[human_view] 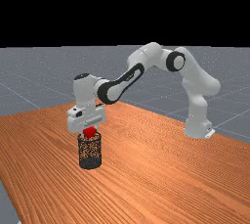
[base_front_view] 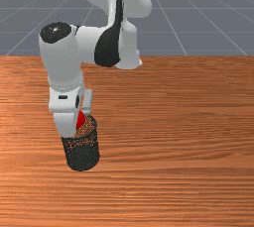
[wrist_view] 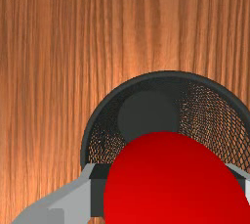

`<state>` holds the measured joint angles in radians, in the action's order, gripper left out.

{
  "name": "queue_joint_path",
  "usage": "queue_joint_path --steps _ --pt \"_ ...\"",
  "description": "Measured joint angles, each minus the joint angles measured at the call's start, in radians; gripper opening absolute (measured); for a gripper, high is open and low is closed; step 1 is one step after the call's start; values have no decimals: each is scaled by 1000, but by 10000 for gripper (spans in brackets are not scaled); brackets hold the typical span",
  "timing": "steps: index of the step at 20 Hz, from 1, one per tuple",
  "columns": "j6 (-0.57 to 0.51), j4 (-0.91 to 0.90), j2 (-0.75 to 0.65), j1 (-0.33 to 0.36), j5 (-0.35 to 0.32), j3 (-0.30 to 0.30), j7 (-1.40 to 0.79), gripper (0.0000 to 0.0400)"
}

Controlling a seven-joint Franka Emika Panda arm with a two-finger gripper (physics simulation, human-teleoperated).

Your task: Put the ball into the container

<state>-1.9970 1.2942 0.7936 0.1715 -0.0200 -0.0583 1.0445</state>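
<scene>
Front view, lower left: my gripper (base_front_view: 79, 121) holding ball (base_front_view: 80, 120) between both fingers, container (base_front_view: 83, 157) mouth just beneath; I judge straight down, then release, comes next

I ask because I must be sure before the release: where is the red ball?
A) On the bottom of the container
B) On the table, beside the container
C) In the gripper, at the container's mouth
C: the gripper has the red ball between its two fingers, and the far view shows the ball at the top of the container.
</scene>
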Motion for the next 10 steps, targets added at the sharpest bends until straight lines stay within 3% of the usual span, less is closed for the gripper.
queue_joint_path --steps 7,10 --pt "-23 17 0 3 4 -3 7 280" --pt "-33 25 -4 9 -2 1 16 324"
